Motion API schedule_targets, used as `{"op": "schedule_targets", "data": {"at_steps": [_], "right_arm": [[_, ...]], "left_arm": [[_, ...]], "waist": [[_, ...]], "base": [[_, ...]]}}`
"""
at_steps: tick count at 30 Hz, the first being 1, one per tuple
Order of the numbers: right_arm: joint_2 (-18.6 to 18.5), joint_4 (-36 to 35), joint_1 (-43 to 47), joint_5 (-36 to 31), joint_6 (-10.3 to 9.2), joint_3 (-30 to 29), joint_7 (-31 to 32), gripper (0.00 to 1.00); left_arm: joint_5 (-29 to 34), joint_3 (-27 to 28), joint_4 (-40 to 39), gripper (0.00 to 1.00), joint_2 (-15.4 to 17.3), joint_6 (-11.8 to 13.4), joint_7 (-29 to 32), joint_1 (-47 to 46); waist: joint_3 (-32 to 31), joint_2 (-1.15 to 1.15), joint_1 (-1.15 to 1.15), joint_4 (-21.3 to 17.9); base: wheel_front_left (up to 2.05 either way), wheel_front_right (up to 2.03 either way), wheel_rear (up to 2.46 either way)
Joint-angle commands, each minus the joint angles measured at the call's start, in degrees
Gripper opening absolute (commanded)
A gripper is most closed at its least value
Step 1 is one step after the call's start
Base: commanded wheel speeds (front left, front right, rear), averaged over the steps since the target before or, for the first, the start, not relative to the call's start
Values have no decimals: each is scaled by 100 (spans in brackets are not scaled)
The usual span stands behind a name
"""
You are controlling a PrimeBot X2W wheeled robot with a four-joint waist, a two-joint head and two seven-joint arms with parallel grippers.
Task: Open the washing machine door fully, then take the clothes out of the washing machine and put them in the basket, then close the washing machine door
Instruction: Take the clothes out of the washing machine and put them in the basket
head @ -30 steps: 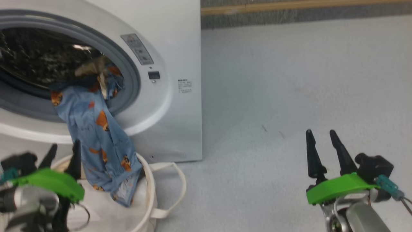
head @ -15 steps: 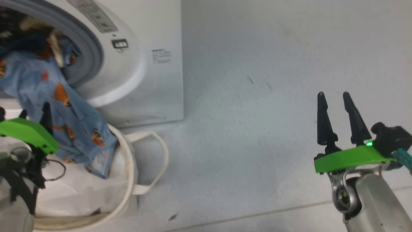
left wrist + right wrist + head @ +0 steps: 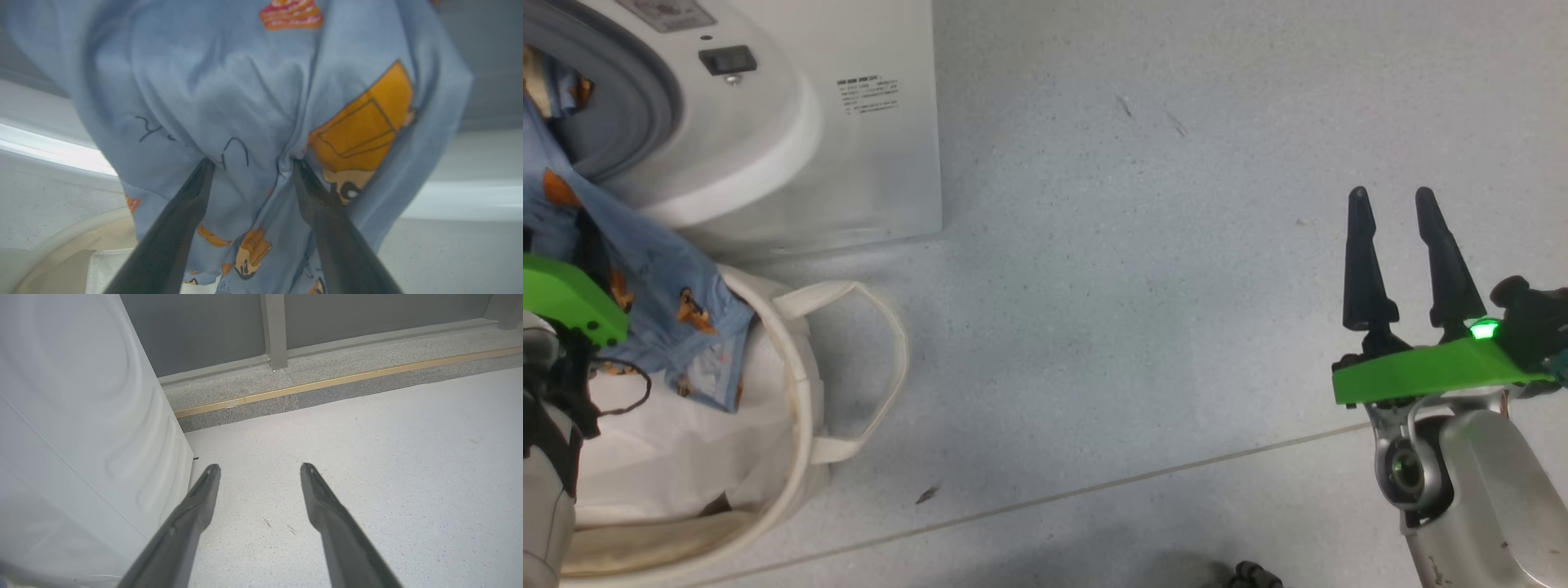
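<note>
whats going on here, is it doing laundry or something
Yes, a two-armed robot is unloading a washing machine. A light-blue printed garment hangs out of the drum opening, with its lower end draped into the cream basket in front of the washer. The left hand is open, its fingertips against the garment but not closed on it. The right hand is also open and empty, hovering over the floor off to the side.

Small printed label (image 3: 868,95) on the washing machine (image 3: 849,171), well left of the right claw (image 3: 1390,194); its lettering is too small to read.
</note>
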Motion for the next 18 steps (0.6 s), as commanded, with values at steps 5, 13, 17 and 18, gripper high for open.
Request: {"op": "schedule_targets", "data": {"at_steps": [5,13,17,18], "right_arm": [[-62,-208,19,-45,23,33,-70,100],[-66,-181,49,-75,23,7,-70,100],[-69,-141,101,-78,23,5,-70,100],[-73,-131,120,-78,23,3,-70,100]], "left_arm": [[78,-18,-13,0,346,-27,-476,-181],[-70,-39,-220,0,239,-36,-774,-16],[-234,30,-738,0,275,-37,-791,341],[-260,78,-922,0,282,-37,-792,448]], "waist": [[85,0,-1,40],[-65,0,-1,192],[-267,0,-1,298],[-316,0,-1,333]], "base": [[0,0,0],[0,0,0],[0,0,0],[0,0,0]]}}
